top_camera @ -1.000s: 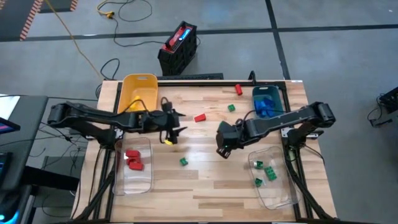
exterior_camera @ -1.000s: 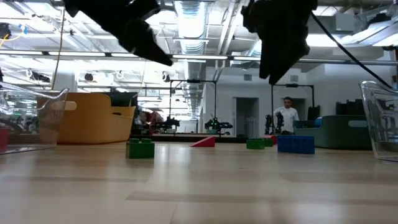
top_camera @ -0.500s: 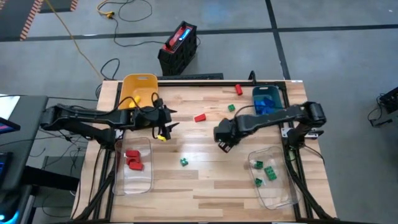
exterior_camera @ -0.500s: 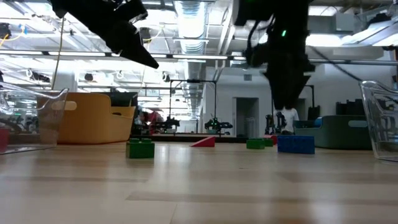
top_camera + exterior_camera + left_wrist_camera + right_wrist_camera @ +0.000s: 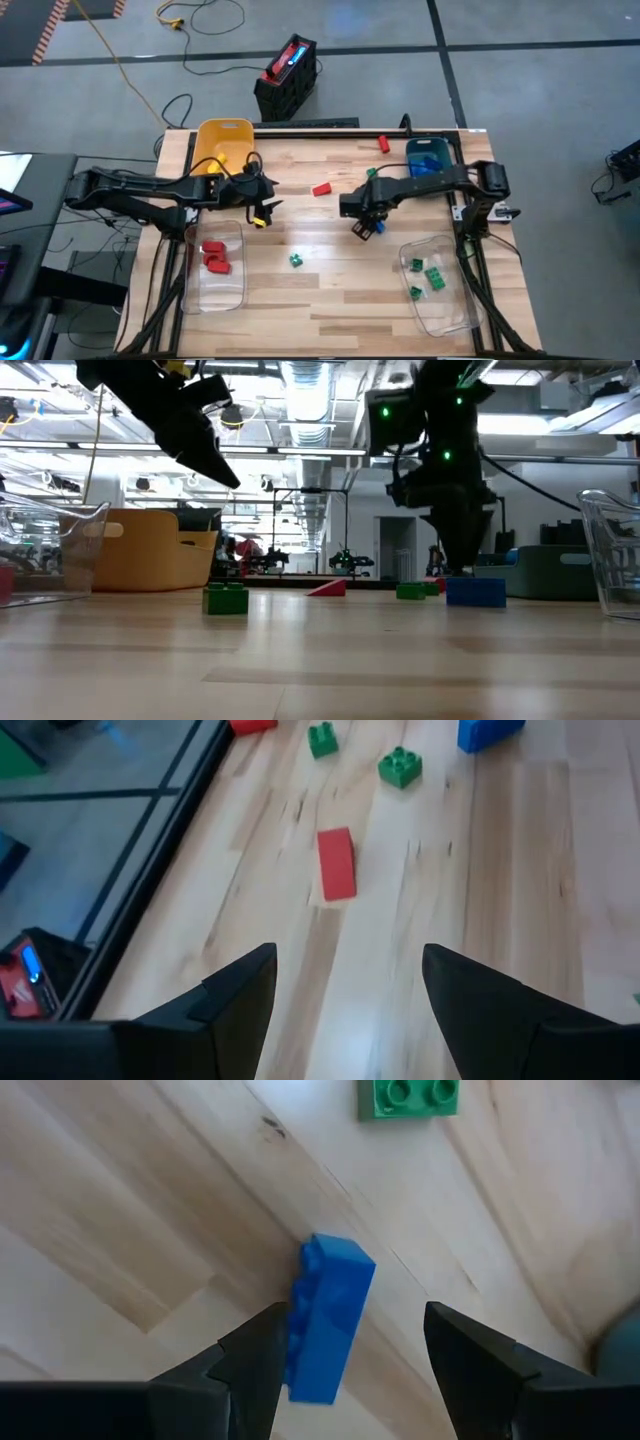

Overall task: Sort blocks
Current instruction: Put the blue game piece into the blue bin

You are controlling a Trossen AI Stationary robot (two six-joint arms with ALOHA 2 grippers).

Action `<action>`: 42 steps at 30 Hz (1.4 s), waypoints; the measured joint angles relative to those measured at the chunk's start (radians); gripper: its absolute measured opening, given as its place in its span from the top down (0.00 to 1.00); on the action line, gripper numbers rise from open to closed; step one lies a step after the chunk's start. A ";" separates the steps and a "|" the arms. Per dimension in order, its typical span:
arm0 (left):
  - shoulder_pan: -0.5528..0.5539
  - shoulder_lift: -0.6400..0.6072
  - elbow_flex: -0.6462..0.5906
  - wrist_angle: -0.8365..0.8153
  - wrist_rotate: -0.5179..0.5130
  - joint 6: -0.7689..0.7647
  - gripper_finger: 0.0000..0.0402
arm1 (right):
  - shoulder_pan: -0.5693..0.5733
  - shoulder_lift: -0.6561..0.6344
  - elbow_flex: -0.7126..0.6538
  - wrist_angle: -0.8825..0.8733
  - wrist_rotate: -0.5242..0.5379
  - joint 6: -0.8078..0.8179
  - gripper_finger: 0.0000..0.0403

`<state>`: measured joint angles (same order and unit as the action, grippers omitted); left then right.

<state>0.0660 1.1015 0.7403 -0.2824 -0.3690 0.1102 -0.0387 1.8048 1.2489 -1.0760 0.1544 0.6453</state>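
My right gripper (image 5: 366, 224) is open and low over the table's middle, its fingers above a blue block (image 5: 328, 1320) that lies on the wood (image 5: 475, 592). My left gripper (image 5: 262, 205) is open and raised near the yellow bin (image 5: 222, 145), with nothing between its fingers in the left wrist view (image 5: 345, 980). A small yellow bit (image 5: 263, 216) shows back from its tip; what it is, I cannot tell. Loose blocks lie on the table: a red one (image 5: 320, 188), a green one (image 5: 296, 260), another green (image 5: 372, 173) and another red (image 5: 384, 145). My right gripper comes from above, pointing down, with the blue block's long sides facing its fingers. The fingers are still above the block. The block lies on the table.
A teal bin (image 5: 430, 160) at the far right holds blue blocks. A clear bin (image 5: 220, 265) at the near left holds red ones, and a clear bin (image 5: 440, 285) at the near right holds green ones. Bare wood lies along the near edge between the clear bins.
My right gripper has come down from high above the table and shifted a little toward the far edge, ending above the blue block, which has stayed in place. My left gripper has moved toward the table's left and far side, nearer the yellow bin.
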 joint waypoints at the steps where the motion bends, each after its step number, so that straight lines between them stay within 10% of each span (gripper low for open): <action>1: -0.002 0.000 0.000 -0.008 0.000 -0.008 0.39 | -0.006 0.000 -0.014 0.020 -0.016 -0.004 0.38; 11: -0.051 0.000 0.000 -0.027 -0.001 -0.051 0.39 | -0.022 0.001 -0.117 0.144 -0.054 -0.032 0.41; 23: -0.052 0.000 0.000 -0.015 -0.003 -0.035 0.39 | -0.056 -0.001 -0.127 0.153 -0.059 -0.150 0.83; 32: -0.052 0.000 0.000 -0.009 -0.006 -0.006 0.39 | -0.107 -0.121 -0.060 0.057 -0.076 -0.206 0.79; 42: -0.052 0.000 0.001 0.069 -0.006 0.037 0.39 | -0.323 -0.394 -0.041 -0.143 0.262 -0.211 0.78</action>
<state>0.0143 1.1015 0.7410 -0.2129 -0.3751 0.1475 -0.3613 1.4104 1.2083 -1.2191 0.4164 0.4338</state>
